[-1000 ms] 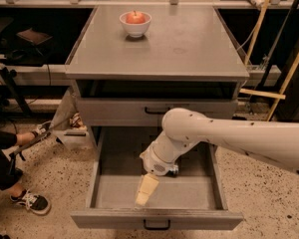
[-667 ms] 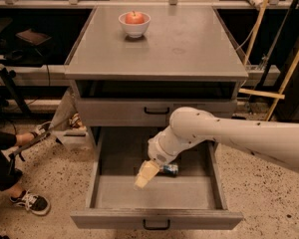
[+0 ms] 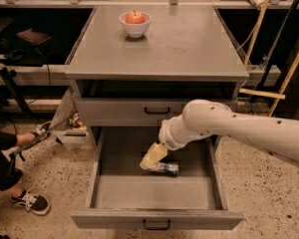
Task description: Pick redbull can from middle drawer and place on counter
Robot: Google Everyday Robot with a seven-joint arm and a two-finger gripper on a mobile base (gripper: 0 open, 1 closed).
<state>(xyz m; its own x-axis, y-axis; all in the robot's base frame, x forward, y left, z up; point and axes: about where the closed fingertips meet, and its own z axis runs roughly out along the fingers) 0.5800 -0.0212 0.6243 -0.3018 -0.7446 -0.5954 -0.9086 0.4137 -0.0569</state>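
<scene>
The redbull can (image 3: 166, 169), silver and blue, lies on its side on the floor of the open middle drawer (image 3: 139, 195), near the middle towards the back. My gripper (image 3: 150, 160), cream-coloured at the end of the white arm, reaches down into the drawer. Its tip is right at the can's left end, touching or just above it. The counter (image 3: 189, 44) is the flat grey top of the cabinet, above the drawers.
A white bowl with a red apple (image 3: 135, 23) stands at the back left of the counter. A shut shallower drawer front (image 3: 114, 111) is above the open one. A person's leg and shoe (image 3: 31, 202) are at the left. Wooden poles (image 3: 261, 91) lean at the right.
My gripper has moved from the front of the drawer floor towards the back and slightly right. It is now at the can, which has come into view beside it.
</scene>
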